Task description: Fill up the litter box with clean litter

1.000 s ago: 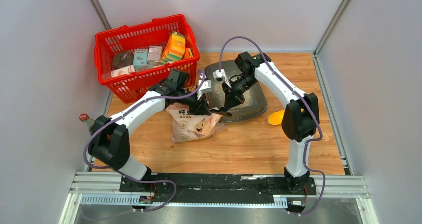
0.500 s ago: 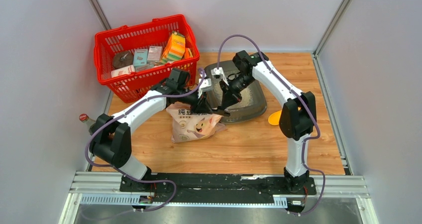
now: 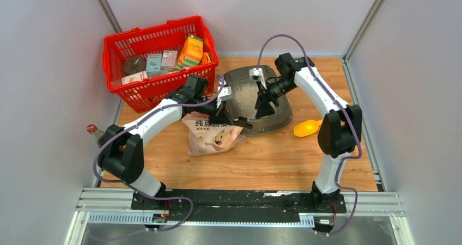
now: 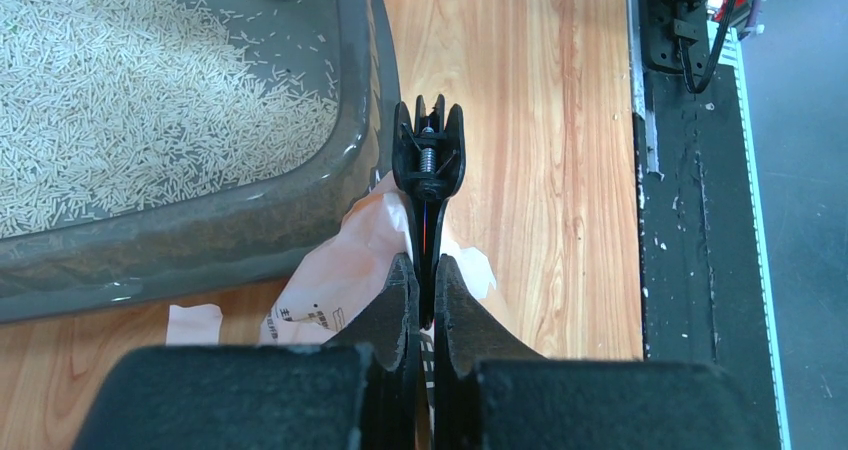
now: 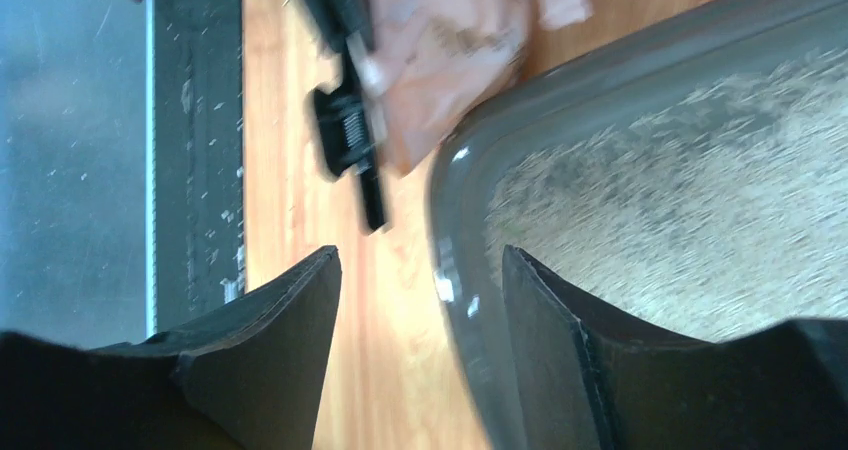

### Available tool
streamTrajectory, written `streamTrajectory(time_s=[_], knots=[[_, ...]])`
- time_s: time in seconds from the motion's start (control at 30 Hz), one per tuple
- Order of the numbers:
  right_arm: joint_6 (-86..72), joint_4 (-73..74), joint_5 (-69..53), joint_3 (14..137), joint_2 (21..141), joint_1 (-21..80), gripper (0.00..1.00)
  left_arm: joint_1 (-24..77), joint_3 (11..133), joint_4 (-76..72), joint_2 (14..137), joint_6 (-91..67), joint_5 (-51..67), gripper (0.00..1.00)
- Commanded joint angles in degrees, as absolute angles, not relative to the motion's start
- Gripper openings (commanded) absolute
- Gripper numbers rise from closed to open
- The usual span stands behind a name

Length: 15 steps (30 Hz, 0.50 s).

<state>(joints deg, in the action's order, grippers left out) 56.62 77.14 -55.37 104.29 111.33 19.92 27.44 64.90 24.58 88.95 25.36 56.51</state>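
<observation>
The dark grey litter box sits at mid-table with pale clean litter spread inside, seen too in the left wrist view and the right wrist view. My left gripper is shut on a black spring clip above the beige cat-printed bag, just off the box's rim. In the top view it is at the box's near-left corner. My right gripper stands open over the box's rim, holding nothing; from above it hangs over the box.
The beige bag lies on the wooden table in front of the box. A yellow scoop rests to the box's right. A red basket with several packages stands at the back left. A bottle stands at the left edge.
My right gripper has opened and swung right, away from the bag, uncovering the litter in the box. My left gripper has shut on the black clip.
</observation>
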Motion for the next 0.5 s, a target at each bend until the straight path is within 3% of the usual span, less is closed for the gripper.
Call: streamTrajectory(time_s=[0.0, 0.47], knots=[[60.2, 76.13, -54.24, 93.47, 99.77, 23.46, 0.65, 28.21, 66.27, 24.87, 88.24, 27.69, 58.1, 0.0], [47.2, 57.66, -49.22, 87.1, 97.21, 28.56, 0.65, 28.21, 66.53, 24.26, 88.24, 26.72, 57.48, 0.0]])
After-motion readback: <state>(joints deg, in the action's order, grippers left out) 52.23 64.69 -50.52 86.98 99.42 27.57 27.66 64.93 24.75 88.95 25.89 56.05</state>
